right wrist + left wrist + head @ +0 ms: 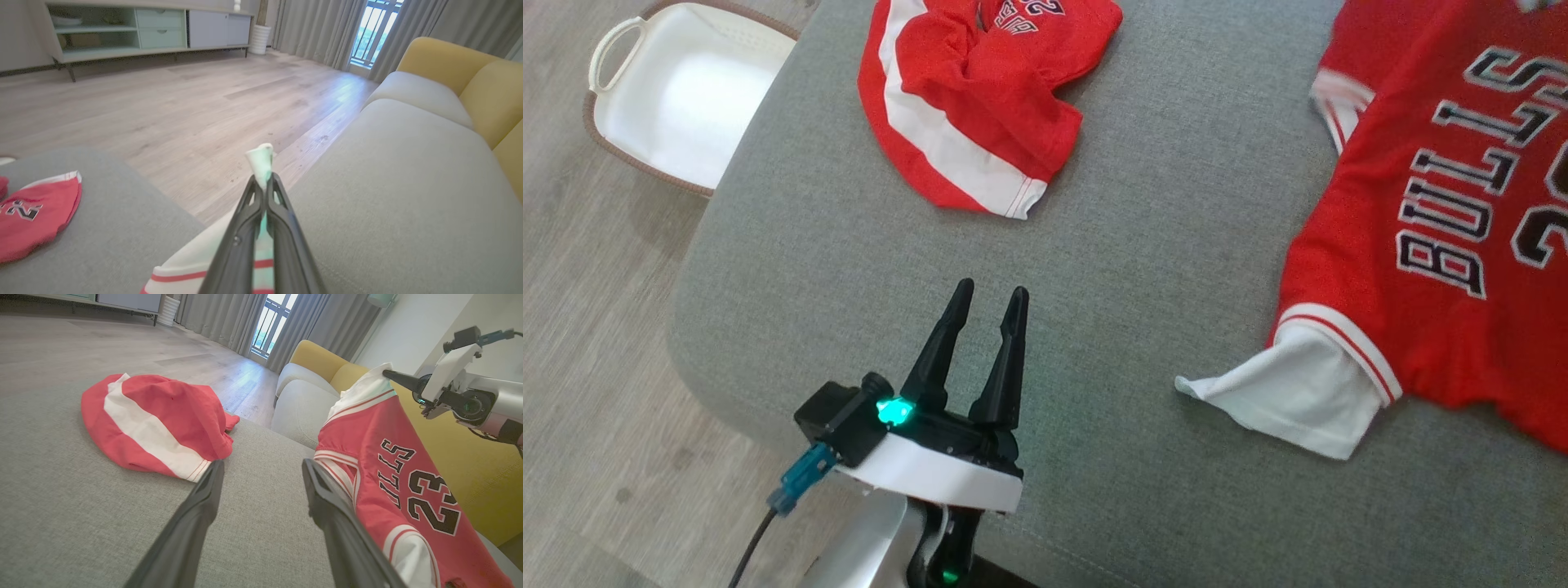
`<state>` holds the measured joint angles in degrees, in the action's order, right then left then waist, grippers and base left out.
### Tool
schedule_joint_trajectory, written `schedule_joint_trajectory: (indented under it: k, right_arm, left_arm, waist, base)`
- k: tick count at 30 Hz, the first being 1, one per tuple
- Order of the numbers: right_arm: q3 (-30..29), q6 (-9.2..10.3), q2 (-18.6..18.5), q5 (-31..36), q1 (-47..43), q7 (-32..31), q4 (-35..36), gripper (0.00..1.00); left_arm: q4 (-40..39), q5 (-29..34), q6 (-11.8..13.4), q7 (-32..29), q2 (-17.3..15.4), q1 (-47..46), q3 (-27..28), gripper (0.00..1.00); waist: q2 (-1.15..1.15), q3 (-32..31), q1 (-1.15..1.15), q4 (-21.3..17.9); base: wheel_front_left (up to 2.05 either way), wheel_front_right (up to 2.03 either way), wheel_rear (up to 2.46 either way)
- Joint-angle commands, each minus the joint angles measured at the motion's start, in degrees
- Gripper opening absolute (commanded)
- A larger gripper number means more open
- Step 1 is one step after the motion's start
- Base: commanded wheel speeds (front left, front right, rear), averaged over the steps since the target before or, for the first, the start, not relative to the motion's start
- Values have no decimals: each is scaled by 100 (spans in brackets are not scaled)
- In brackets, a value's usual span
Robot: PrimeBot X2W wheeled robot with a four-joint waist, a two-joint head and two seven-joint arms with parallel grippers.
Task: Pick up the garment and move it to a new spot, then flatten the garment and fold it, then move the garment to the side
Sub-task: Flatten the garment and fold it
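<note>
Left gripper (992, 288): nearest the lens at lower left, its two dark fingers spread apart and gripping nothing, over the grey cushion (1143, 245); a green light (894, 411) glows at its base.
Basket (686, 114): one, white with a brown rim and a loop handle, on the wood floor (596, 343) just beside the cushion's far-left edge.
Shorts (968, 98): one red pair with a broad white stripe, crumpled on the cushion, well apart from the jersey (1421, 245); a black-and-white print shows near the top edge, too cut off to read in full.
Garments: two in all, both red and white, both on the same cushion.
Jersey: one, at right, chest up, one white sleeve (1298, 392) flat on the cushion; its far side is lifted off the fabric, as seen from the left wrist.
Writing: "BULLS" in black letters edged white, with "23" under it, on the jersey's chest.
Right gripper (265, 179): fingers clamped together on a white corner of the jersey, a red-striped band just below the pinch.
Grippers: two, each with two long dark fingers.
Background: one yellow-backed sofa (441, 57), grey curtains (314, 28), one long low cabinet (135, 28) against the wall.
</note>
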<state>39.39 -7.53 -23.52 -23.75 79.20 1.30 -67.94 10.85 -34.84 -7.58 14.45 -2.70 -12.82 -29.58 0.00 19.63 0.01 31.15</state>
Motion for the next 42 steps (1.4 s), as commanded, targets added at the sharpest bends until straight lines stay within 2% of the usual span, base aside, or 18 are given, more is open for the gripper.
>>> schedule_joint_trajectory:
  k: [1,5,8,9,10,17,21,28,35,39,42]
  right_arm:
    - [-80,4,111,82,258,158,38,0]
    - [-509,4,77,758,649,791,-475,0]
    - [-968,4,-46,1198,706,955,-573,0]
    - [-1125,4,-40,1308,649,906,-585,4]
    - [-1262,4,1,1393,559,797,-592,100]
    - [-1715,4,176,1866,130,505,-600,100]
    - [-1779,4,353,1866,-51,611,-599,100]
    - [-1850,4,627,1463,-645,1153,-328,100]
    - [-2223,4,785,949,-1941,1359,626,100]
    - [-2758,4,887,1015,-3107,1367,1703,100]
    - [-3237,4,1192,1249,-4141,1368,2521,100]
  left_arm:
    - [-196,-32,9,55,-18,-113,200,100]
    - [-219,-37,9,55,-18,-104,209,100]
    - [-223,-39,9,55,-18,-90,188,100]
    - [-220,-39,9,55,-18,-86,174,100]
    - [-216,-38,9,55,-18,-82,162,100]
    - [-115,-1,9,55,-18,-71,154,100]
    - [-106,105,9,55,-18,-96,343,100]
    - [-126,293,9,55,-18,-69,712,100]
    - [-156,435,9,55,-18,130,1083,100]
    - [-179,512,9,55,-18,245,1247,100]
    - [-177,583,9,55,-18,291,1302,100]
  waist:
    - [0,8,-1,5]
    - [0,29,-1,12]
    - [0,23,-1,14]
    - [0,14,-1,14]
    - [0,2,-1,10]
    - [0,-176,-1,-149]
    - [0,-294,-1,-495]
    - [0,-626,-1,-1200]
    - [0,-967,-1,-1876]
    - [0,-1083,-1,-2178]
    - [0,-1133,-1,-2332]
  base:
    - [0,0,0]
    - [0,0,0]
    - [0,0,0]
    - [0,0,0]
    - [0,0,0]
    - [0,0,0]
    - [0,0,0]
    - [0,0,0]
    - [0,0,0]
    - [0,0,0]
    - [0,0,0]
